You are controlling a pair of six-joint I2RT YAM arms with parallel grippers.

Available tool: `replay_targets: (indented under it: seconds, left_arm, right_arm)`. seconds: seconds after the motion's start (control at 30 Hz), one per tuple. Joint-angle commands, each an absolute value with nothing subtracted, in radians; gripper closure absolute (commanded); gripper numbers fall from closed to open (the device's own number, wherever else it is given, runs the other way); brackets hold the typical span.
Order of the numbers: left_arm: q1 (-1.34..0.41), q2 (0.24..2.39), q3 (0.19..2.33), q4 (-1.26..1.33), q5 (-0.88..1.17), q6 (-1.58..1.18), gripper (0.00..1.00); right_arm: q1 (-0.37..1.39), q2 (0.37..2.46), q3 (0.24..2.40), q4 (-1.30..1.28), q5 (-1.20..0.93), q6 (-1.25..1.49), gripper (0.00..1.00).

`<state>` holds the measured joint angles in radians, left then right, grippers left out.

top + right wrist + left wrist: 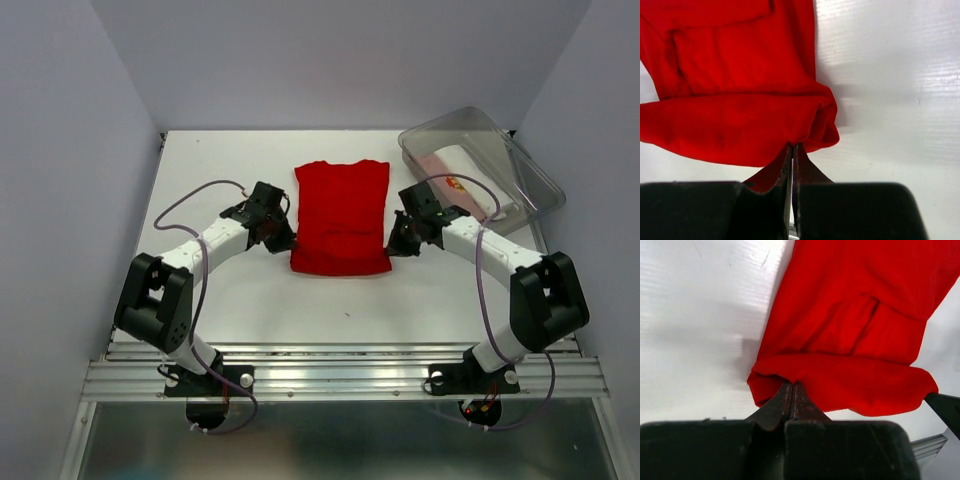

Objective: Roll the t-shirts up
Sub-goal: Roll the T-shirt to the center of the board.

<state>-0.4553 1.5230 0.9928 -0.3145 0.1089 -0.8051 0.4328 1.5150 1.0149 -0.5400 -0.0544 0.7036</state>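
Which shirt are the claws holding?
The plain red t-shirt: left claw and right claw pinch its near edge. The pale rolls lie in the clear bin.

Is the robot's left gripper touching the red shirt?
Touching. The left wrist view shows the left gripper shut, its tips pinching the rolled near edge of the bright red cloth t-shirt, with no gap between them.
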Motion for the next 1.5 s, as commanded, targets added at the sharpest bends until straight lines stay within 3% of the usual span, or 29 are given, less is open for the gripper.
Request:
replay_targets:
  seconds: [0.0,0.37,0.63,0.73,0.87,0.93,1.0,1.1,1.13,1.2,1.23,1.27,1.4,1.47]
  left_arm:
    - [-0.442,1.555,1.069,-0.298,0.124,-0.75,1.0]
    - [-0.425,1.716,1.15,-0.285,0.084,-0.718,1.0]
    - [-0.419,1.764,1.141,-0.232,0.038,-0.696,0.98]
    - [-0.419,1.782,1.147,-0.23,0.031,-0.675,0.82]
    - [-0.419,1.728,1.169,-0.256,-0.026,-0.65,0.5]
    - [-0.419,1.682,1.196,-0.285,-0.063,-0.638,0.44]
    - [-0.42,1.649,1.213,-0.319,-0.095,-0.634,0.38]
    - [-0.439,1.582,1.224,-0.351,-0.162,-0.632,0.37]
    - [-0.46,1.566,1.217,-0.354,-0.17,-0.635,0.38]
    - [-0.488,1.533,1.206,-0.359,-0.182,-0.647,0.55]
    - [-0.503,1.526,1.191,-0.359,-0.181,-0.653,0.68]
    - [-0.529,1.522,1.177,-0.357,-0.163,-0.673,1.0]
    - [-0.583,1.539,1.125,-0.318,-0.112,-0.721,1.0]
    - [-0.586,1.555,1.088,-0.293,-0.094,-0.732,1.0]
  right_arm:
    - [0.414,1.548,1.091,-0.518,-0.029,0.672,0.96]
    - [0.376,1.652,1.117,-0.476,-0.023,0.65,0.96]
    - [0.367,1.712,1.137,-0.399,0.077,0.629,0.89]
    - [0.367,1.721,1.147,-0.396,0.087,0.627,0.85]
    - [0.367,1.657,1.14,-0.396,0.074,0.624,0.6]
    - [0.367,1.596,1.126,-0.394,0.064,0.621,0.48]
    - [0.367,1.553,1.108,-0.394,0.043,0.609,0.46]
    - [0.367,1.47,1.075,-0.394,0.02,0.607,0.48]
    - [0.367,1.453,1.066,-0.393,0.015,0.609,0.51]
    - [0.4,1.416,1.051,-0.382,0.008,0.607,0.64]
    - [0.414,1.411,1.039,-0.376,0.009,0.609,0.7]
    - [0.44,1.419,1.032,-0.37,-0.023,0.609,0.81]
    - [0.471,1.475,1.025,-0.356,-0.052,0.611,0.96]
    - [0.471,1.496,1.014,-0.339,-0.043,0.612,0.98]
